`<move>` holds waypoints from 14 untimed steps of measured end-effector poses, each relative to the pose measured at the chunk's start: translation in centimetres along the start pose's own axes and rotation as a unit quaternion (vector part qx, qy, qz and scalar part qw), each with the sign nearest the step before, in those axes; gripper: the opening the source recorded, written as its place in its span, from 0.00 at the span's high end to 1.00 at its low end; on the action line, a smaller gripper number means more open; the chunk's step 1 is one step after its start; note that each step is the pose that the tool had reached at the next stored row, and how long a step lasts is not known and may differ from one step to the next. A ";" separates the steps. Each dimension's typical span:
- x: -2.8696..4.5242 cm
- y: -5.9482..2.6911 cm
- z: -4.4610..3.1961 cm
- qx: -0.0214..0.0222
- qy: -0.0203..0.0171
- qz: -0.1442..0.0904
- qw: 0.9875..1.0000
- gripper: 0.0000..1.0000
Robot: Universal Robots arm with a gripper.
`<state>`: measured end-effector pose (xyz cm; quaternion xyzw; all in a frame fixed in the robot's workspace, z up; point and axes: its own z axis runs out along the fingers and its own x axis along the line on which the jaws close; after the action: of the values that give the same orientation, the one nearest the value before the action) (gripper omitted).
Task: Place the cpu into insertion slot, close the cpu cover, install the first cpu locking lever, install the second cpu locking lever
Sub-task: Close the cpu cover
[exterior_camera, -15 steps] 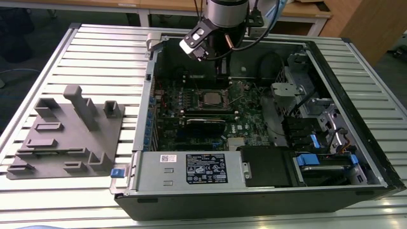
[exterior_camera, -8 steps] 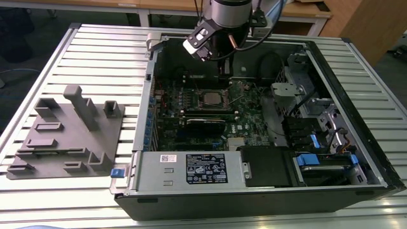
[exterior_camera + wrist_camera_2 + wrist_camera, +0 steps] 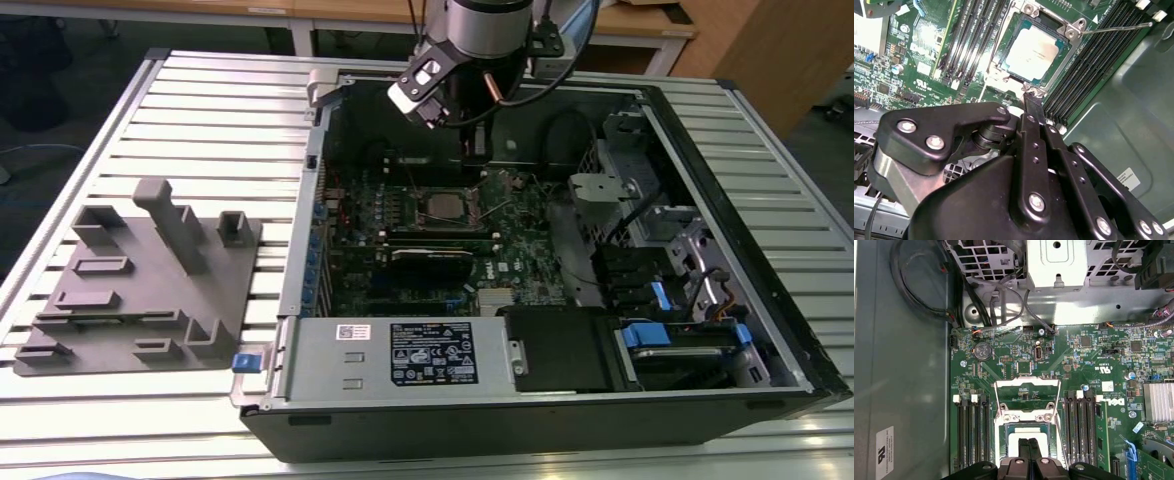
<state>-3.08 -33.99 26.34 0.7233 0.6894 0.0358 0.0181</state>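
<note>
The cpu (image 3: 1036,47) lies seated in its socket (image 3: 996,75) on the green board (image 3: 507,235), with the cpu cover (image 3: 1070,33) still standing open; only the placing looks done. A thin locking lever (image 3: 1114,27) juts free, so both latchings seem left. The end effector (image 3: 1030,100) hovers just beside the socket's edge, fingers pressed narrow, holding nothing I can see. In the exterior view a grey fixture (image 3: 134,270) sits on the table (image 3: 200,90) at nine o'clock from the case (image 3: 534,425), the white-labelled box (image 3: 427,355) at six o'clock from the socket
</note>
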 end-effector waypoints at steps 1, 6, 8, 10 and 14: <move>0.00 0.00 -0.03 0.000 0.000 0.000 1.000 0.89; 0.00 0.02 -0.26 0.000 0.000 0.000 1.000 0.89; 0.01 0.02 -0.30 0.000 0.000 0.000 1.000 0.89; 0.02 0.07 -0.91 0.000 0.000 0.000 1.000 0.89; 0.02 0.07 -0.98 0.000 0.000 0.000 1.000 0.89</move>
<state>-3.08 -33.99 27.32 0.7233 0.6894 0.0357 0.0181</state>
